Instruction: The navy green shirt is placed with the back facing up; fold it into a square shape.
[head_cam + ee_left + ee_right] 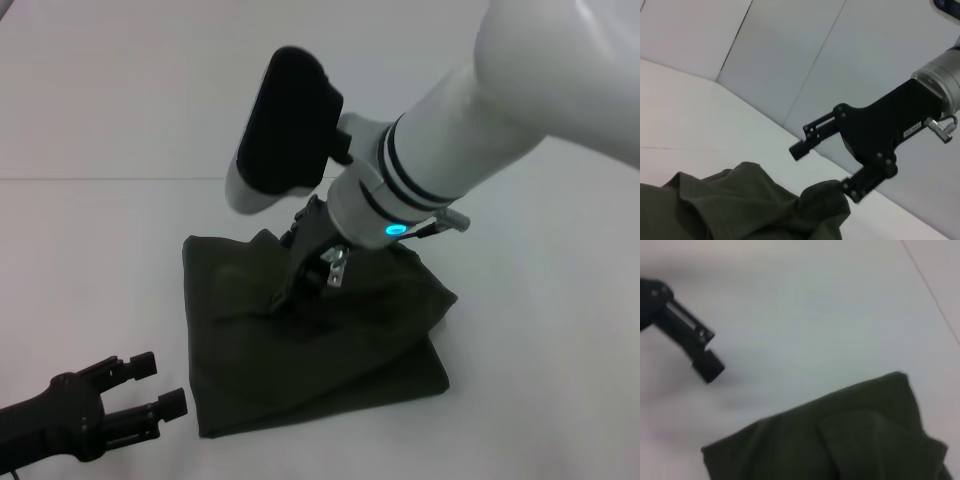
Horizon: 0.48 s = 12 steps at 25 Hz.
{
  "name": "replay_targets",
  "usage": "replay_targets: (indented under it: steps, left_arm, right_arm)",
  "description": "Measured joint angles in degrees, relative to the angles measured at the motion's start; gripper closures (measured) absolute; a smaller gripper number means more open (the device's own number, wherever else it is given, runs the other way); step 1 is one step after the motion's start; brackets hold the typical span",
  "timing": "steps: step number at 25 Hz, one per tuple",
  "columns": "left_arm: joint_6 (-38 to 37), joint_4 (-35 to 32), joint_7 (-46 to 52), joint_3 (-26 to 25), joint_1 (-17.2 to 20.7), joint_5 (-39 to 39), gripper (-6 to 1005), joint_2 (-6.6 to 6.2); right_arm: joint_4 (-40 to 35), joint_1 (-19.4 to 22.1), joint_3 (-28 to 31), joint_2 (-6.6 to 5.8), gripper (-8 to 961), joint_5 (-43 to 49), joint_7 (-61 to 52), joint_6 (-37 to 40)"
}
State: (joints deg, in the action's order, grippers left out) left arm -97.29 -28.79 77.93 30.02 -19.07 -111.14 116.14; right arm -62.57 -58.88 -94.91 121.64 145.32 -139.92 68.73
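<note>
Navy green shirt point(300, 345) lay mid-table, already folded to rough square, top layer rumpled; right gripper point(300, 290) hovered above it, fingers spread; left gripper point(150, 390) idled near-left, fingers parted, empty; smoothing left

Right tool point(300, 290) reaches down at desk centre, jaws apart; left tool point(160, 385) rests open near the front-left corner.
</note>
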Motion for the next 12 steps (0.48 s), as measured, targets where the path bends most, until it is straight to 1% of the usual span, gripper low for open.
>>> replay_targets:
  steps: [4,7,9,12]
  left_arm:
    - [0.64,-0.21,-1.16,-0.50,0.88,0.00,79,0.18]
    - [1.34,-0.17,-1.44,-1.14,1.37,0.00,79,0.33]
    - [1.64,-0.08,-1.50,-1.19,1.60,0.00,79,0.51]
    - [1.74,-0.08,-1.53,-1.20,1.66,0.00,79,0.84]
  right_arm:
    - [3.44,-0.05,-2.76,-0.01,167,0.11,0.65,-1.48]
    - [7.11,-0.32,-5.33,-0.19,175,-0.10,0.92,-4.51]
    - [7.78,-0.16,-7.10,-0.23,181,-0.06,1.31,-6.44]
    - [8.03,0.00,-8.15,-0.24,189,-0.03,2.46,-8.01]
